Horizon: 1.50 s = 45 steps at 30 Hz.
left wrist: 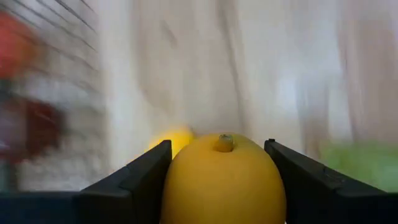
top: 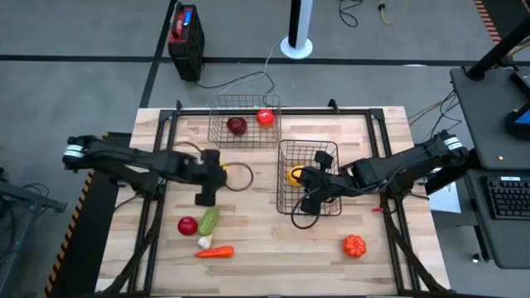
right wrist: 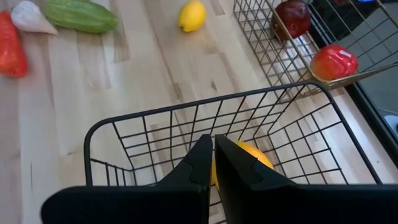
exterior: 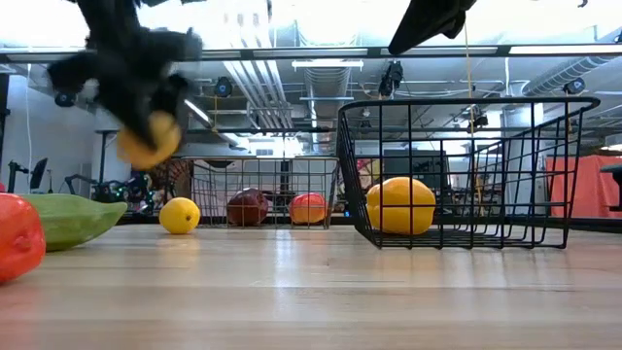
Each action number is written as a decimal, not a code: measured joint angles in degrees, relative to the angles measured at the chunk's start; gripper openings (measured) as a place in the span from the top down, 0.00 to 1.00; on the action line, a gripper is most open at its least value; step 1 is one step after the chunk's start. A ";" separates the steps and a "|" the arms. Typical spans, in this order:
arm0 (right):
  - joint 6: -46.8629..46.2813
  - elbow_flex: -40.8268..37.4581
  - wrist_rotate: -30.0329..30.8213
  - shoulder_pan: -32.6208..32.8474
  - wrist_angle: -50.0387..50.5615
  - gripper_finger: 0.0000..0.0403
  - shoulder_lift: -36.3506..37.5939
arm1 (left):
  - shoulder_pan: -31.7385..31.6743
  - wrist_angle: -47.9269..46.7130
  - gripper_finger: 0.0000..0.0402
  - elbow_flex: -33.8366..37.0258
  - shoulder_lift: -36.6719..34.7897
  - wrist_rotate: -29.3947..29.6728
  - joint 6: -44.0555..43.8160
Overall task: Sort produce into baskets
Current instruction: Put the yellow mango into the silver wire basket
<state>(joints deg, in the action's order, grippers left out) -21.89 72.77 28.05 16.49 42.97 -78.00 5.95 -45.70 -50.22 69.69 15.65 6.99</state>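
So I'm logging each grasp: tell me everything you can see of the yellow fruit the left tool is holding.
The yellow fruit is round, smooth and matte, like plastic, deep yellow with a small dimpled stem end facing the wrist camera. It sits clamped between the two dark fingers of the left tool, one on each flank. In the low view it hangs clear above the wooden table, touching nothing else. From above it lies left of the nearer basket.
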 joint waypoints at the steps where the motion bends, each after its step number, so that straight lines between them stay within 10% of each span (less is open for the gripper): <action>1: 0.00 -0.10 0.00 0.00 -0.08 0.97 0.00 | -0.10 2.20 0.44 -0.45 -1.75 1.52 0.07; 9: 0.02 -3.18 0.45 0.00 -5.10 0.97 0.07 | -5.01 30.28 0.45 2.16 -12.82 8.27 5.45; 17: -0.08 -8.01 0.46 0.09 -15.33 0.97 0.07 | -19.09 52.81 0.45 6.01 -9.20 11.43 3.06; 45: -0.55 -8.44 0.00 0.13 -16.29 0.97 0.07 | -33.46 57.68 0.32 6.12 9.51 9.25 -4.56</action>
<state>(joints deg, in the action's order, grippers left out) -22.44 64.34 28.05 16.62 26.68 -77.93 -27.51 11.98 -44.10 79.20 24.91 2.44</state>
